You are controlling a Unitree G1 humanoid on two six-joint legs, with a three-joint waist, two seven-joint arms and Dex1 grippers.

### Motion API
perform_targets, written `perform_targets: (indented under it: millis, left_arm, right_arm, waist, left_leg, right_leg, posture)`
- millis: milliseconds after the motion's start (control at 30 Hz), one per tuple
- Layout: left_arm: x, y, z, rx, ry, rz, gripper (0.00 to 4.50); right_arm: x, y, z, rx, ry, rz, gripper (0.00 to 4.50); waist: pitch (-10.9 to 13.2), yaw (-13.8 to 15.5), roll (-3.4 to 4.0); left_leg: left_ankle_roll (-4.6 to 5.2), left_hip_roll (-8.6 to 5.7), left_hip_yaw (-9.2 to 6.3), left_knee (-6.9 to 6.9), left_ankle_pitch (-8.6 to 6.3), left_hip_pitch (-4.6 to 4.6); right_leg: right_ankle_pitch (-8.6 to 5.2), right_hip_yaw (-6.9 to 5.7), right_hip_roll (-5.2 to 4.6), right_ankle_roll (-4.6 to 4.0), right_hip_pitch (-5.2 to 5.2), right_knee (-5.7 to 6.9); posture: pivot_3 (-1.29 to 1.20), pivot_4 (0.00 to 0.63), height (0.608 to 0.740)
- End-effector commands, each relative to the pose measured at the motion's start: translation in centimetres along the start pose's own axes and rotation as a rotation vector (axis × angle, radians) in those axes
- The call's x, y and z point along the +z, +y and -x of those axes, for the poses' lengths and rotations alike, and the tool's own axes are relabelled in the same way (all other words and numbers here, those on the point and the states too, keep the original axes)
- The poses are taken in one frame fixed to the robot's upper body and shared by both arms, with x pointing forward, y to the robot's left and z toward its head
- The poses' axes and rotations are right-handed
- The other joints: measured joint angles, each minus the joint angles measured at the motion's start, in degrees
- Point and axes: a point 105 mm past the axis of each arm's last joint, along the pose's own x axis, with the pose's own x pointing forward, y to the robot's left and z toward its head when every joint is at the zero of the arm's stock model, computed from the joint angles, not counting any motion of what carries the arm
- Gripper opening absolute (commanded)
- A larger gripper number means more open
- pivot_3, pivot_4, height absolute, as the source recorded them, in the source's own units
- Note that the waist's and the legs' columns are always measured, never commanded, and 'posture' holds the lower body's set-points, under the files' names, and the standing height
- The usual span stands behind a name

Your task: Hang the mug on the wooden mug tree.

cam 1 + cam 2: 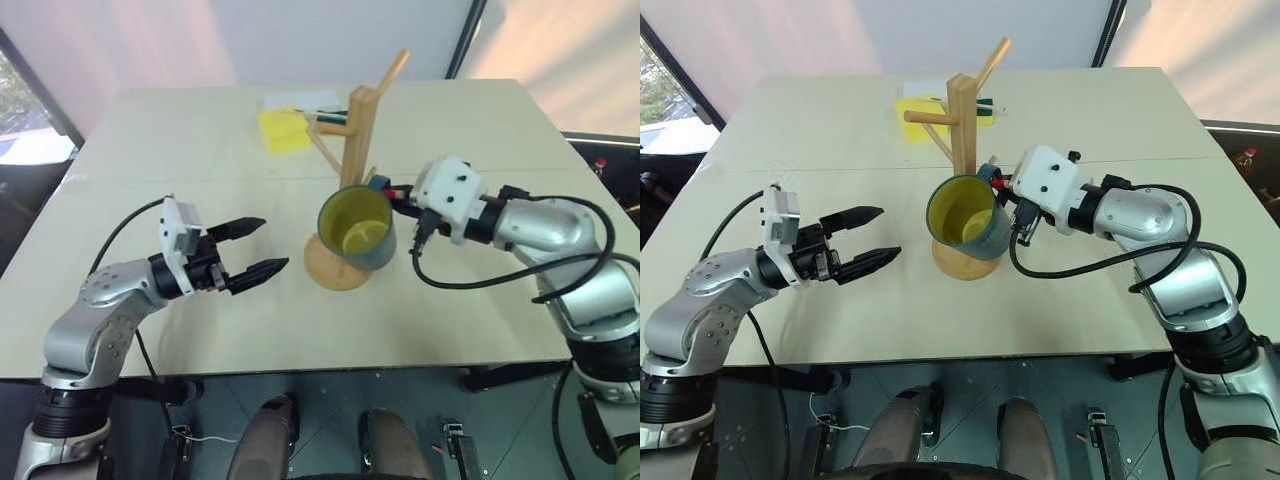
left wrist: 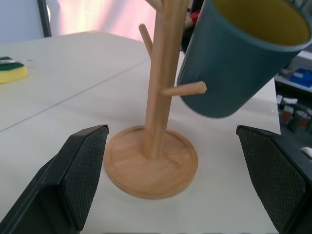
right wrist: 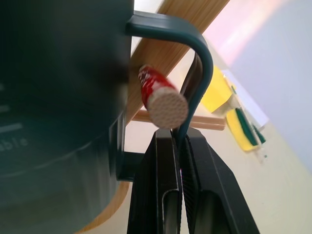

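Right gripper [image 3: 179,146] pinches the mug [image 1: 357,230] handle beside the wooden mug tree [image 1: 355,150].

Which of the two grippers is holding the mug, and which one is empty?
The right gripper holds the mug: its fingers are shut on the blue handle, beside the wooden mug tree. The left gripper is open and empty, apart from both.

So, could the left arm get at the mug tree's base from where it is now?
Probably yes. The left gripper is open, aimed at the wooden mug tree, with bare table between. The mug, held by the right gripper, hangs above the base's near right side.
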Motion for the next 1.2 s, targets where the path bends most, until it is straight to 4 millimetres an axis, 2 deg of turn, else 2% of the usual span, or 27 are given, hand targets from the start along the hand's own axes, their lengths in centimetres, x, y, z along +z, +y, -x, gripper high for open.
perform_targets:
  millis: [33, 100, 233, 300, 433, 600, 667, 733, 867, 1000, 1067, 1200]
  left_arm:
    - [1.3, -0.6, 0.3, -0.014, -0.027, -0.04, 4.5]
    - [1.3, -0.5, 0.3, -0.013, -0.027, -0.041, 4.5]
    - [1.3, -0.5, 0.3, -0.011, -0.027, -0.041, 4.5]
    - [1.3, -0.4, 0.4, -0.007, -0.025, -0.04, 4.5]
    - [1.0, 0.8, 0.7, 0.061, -0.045, -0.005, 4.5]
    - [-0.2, 3.9, 2.0, 0.238, -0.037, 0.007, 4.5]
    - [-0.9, 5.3, 2.8, 0.322, -0.03, 0.001, 4.5]
    - [-2.3, 7.0, 4.2, 0.448, -0.008, 0.009, 4.5]
    - [-4.5, 8.5, 5.9, 0.599, 0.032, -0.006, 4.5]
    - [-7.1, 9.3, 8.1, 0.766, 0.077, -0.01, 4.5]
    - [-7.8, 9.2, 8.7, 0.809, 0.095, -0.023, 4.5]
    - [-7.7, 8.8, 9.1, 0.829, 0.065, -0.016, 4.5]
  right_arm:
    - [1.5, -0.8, 0.1, -0.021, -0.052, 0.037, 0.67]
    - [1.6, -0.9, 0.1, -0.022, -0.058, 0.036, 1.4]
    - [1.8, -1.2, 0.3, -0.043, -0.059, 0.06, 3.49]
    - [2.0, -1.3, 1.2, -0.049, -0.059, 0.072, 4.36]
    - [1.6, -1.8, 3.8, -0.079, -0.059, 0.028, 4.36]
    - [-0.6, -3.3, 6.7, -0.186, -0.036, -0.115, 4.36]
    - [-2.2, -3.6, 8.1, -0.243, -0.068, -0.267, 4.36]
    - [-4.6, -2.7, 8.9, -0.289, -0.099, -0.42, 4.36]
    - [-7.8, -0.1, 8.8, -0.311, -0.088, -0.535, 4.36]
    - [-11.1, 3.3, 7.2, -0.344, -0.104, -0.695, 4.36]
    - [-11.5, 4.1, 6.5, -0.348, -0.12, -0.725, 4.36]
    - [-11.8, 4.4, 5.4, -0.349, -0.141, -0.737, 4.36]
  waist:
    - [0.0, -0.1, 0.0]
    - [0.0, -0.1, 0.0]
    - [0.0, -0.1, 0.0]
    - [0.0, -0.1, 0.0]
    - [0.0, 0.2, -0.01]
    - [0.0, 0.0, -0.02]
    - [0.0, 0.1, -0.07]
    - [-0.1, 0.1, -0.15]
    - [-0.1, -0.1, -0.13]
    - [-0.1, -0.2, -0.17]
    - [-0.1, -0.3, -0.16]
    - [-0.1, -0.2, -0.15]
  left_leg:
    - [0.0, 0.0, 0.0, 0.01, 0.0, 0.0]
    - [0.0, 0.0, 0.01, 0.01, 0.0, 0.02]
    - [0.0, 0.01, 0.01, 0.01, 0.0, 0.1]
    - [0.0, 0.01, 0.01, 0.01, 0.0, 0.1]
    - [0.0, -0.01, 0.0, 0.01, 0.0, 0.08]
    - [0.0, 0.0, 0.04, 0.04, 0.0, 0.19]
    - [0.0, 0.02, 0.03, 0.02, 0.0, 0.26]
    - [0.0, 0.04, 0.04, 0.04, 0.0, 0.27]
    - [0.0, 0.02, 0.09, 0.08, 0.0, 0.3]
    - [-0.01, 0.04, 0.1, 0.12, 0.0, 0.36]
    - [-0.02, 0.06, 0.09, 0.11, 0.0, 0.39]
    - [-0.08, 0.05, 0.1, 0.12, 0.01, 0.34]
  right_leg:
    - [0.0, 0.0, 0.01, 0.0, 0.0, 0.0]
    - [0.0, 0.0, 0.01, 0.0, 0.01, 0.03]
    - [0.0, 0.0, 0.02, 0.0, 0.03, 0.11]
    - [0.0, 0.01, 0.03, -0.01, 0.02, 0.12]
    - [0.0, -0.01, 0.01, 0.0, 0.04, 0.12]
    - [0.0, 0.03, -0.01, 0.0, 0.09, 0.19]
    - [-0.01, 0.04, -0.01, -0.01, 0.12, 0.27]
    - [-0.01, 0.04, 0.0, -0.01, 0.1, 0.34]
    - [-0.01, 0.11, -0.03, 0.0, 0.03, 0.55]
    - [-0.01, 0.15, -0.02, 0.0, 0.04, 0.65]
    - [-0.01, 0.18, -0.01, -0.01, 0.03, 0.67]
    - [0.0, 0.23, -0.04, -0.04, -0.06, 0.7]
  posture:
    - [0.0, 0.15, 0.74]
    - [0.0, 0.15, 0.74]
    - [0.0, 0.15, 0.74]
    - [0.0, 0.15, 0.74]
    - [0.0, 0.15, 0.74]
    - [0.0, 0.15, 0.74]
    - [0.0, 0.15, 0.74]
    - [0.0, 0.15, 0.74]
    - [0.0, 0.15, 0.74]
    - [0.0, 0.15, 0.74]
    - [0.0, 0.15, 0.74]
    - [0.0, 0.15, 0.74]
